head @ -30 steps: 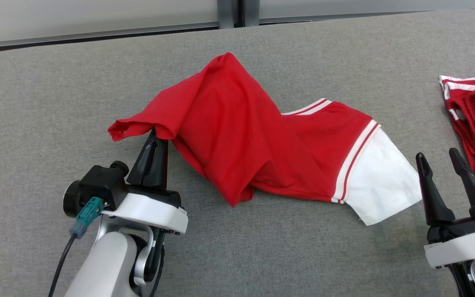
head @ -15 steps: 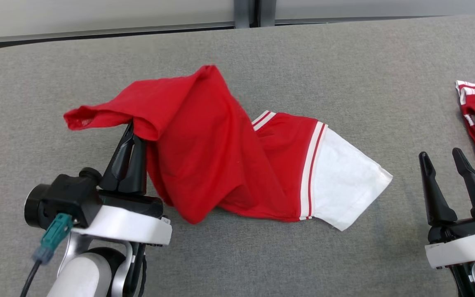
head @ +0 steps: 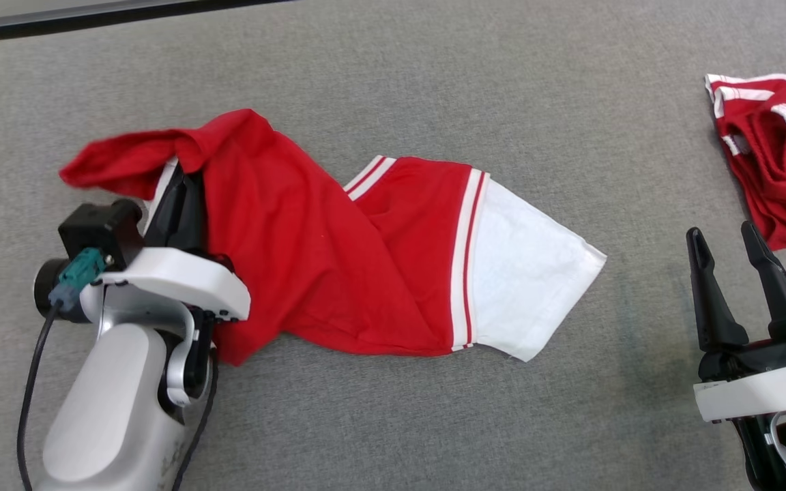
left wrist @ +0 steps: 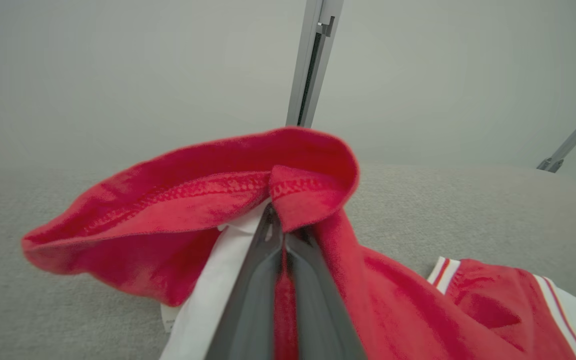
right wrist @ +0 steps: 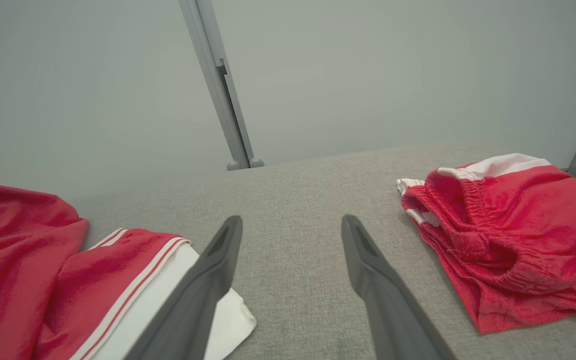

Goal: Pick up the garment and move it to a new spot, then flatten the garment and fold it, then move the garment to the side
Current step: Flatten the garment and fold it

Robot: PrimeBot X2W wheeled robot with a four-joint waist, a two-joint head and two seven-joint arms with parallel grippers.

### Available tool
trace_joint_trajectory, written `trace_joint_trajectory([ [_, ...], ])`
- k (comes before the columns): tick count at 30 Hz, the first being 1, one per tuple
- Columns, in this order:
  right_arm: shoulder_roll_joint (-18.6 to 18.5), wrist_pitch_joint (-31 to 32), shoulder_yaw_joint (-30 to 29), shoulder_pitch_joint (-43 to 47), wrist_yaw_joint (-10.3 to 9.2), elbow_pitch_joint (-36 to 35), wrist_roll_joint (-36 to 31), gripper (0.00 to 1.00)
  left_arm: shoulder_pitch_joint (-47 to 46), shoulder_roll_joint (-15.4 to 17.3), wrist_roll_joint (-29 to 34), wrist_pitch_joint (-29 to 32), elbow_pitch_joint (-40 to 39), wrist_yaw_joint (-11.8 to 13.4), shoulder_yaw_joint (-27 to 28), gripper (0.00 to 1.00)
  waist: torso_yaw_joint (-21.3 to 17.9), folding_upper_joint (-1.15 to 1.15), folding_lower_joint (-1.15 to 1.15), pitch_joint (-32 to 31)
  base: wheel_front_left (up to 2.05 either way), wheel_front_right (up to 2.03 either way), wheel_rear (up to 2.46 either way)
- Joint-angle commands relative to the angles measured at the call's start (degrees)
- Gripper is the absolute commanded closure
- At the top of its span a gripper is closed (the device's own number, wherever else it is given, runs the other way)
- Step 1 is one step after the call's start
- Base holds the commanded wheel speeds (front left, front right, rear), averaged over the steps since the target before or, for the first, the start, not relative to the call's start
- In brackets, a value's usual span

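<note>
Nearest the robot, the left gripper (head: 176, 187) has its two fingers pressed together on a fold of the garment (head: 338, 252). The pinch sits just under the stitched red hem (left wrist: 228, 187), with some white cloth lying against the fingers. The right gripper (head: 722, 235) stands with its fingers spread and nothing between them, over the bare grey table (head: 502, 82). The garment lies across the left and middle of the table, its held end raised into a hood-like hump. The rest is twisted and trails flat toward a white sleeve (head: 529, 273) edged with red and white stripes. It looks like a light, limp knit that will sag, twist and drag on the felt-like cover rather than slide, so a single pinch leaves it bunched. A second hold at the sleeve's free corner or the striped seam, near the idle gripper, would probably let it be drawn flat. Farther right, well apart, a second red piece (head: 775, 170) lies crumpled.
</note>
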Motion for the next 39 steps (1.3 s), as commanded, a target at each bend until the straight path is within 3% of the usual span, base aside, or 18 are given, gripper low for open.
trace_joint_trajectory([
  [1,-0.36,-0.51,-0.08,-0.88,0.00,0.32,0.39,0.00,-1.35,0.10,-0.05,-0.32,1.12,-0.25,0.17,0.91,-0.82,0.00,0.00,0.76,0.00,0.00,0.00],
  [2,-0.39,-0.66,0.03,-0.97,0.00,0.46,0.38,0.00,-2.11,0.02,-0.15,-0.66,2.63,-0.62,0.13,0.33,-0.93,0.00,0.00,0.82,0.00,0.00,0.00],
  [3,-0.43,-0.74,0.11,-1.04,0.00,0.66,0.45,0.00,-2.95,0.00,-0.02,-1.53,3.68,-0.74,0.15,0.00,-1.03,0.00,0.00,0.81,0.00,0.00,0.00],
  [10,-1.02,-0.94,-0.24,-0.60,0.00,1.53,0.13,0.00,-2.26,-0.33,3.46,-9.16,4.69,0.52,-0.53,0.00,0.14,0.00,0.00,-0.84,0.00,0.00,0.00],
  [21,-2.35,1.46,-0.62,1.71,0.00,-0.15,-1.33,0.00,10.76,0.05,9.70,-10.83,-9.30,5.09,2.20,0.00,4.52,0.00,0.00,-6.20,0.00,0.00,0.00],
  [29,-1.90,3.18,-0.45,4.09,0.00,-1.16,-2.27,0.00,19.99,0.15,11.31,-10.85,-13.39,5.75,3.46,0.00,5.91,0.00,0.00,-10.02,0.00,0.00,0.00],
  [39,-1.91,5.58,-0.01,6.53,0.00,-2.38,-3.19,0.00,25.72,-0.20,10.31,-10.55,-11.12,4.51,2.36,0.00,6.09,0.00,0.00,-13.90,0.00,0.00,0.00],
])
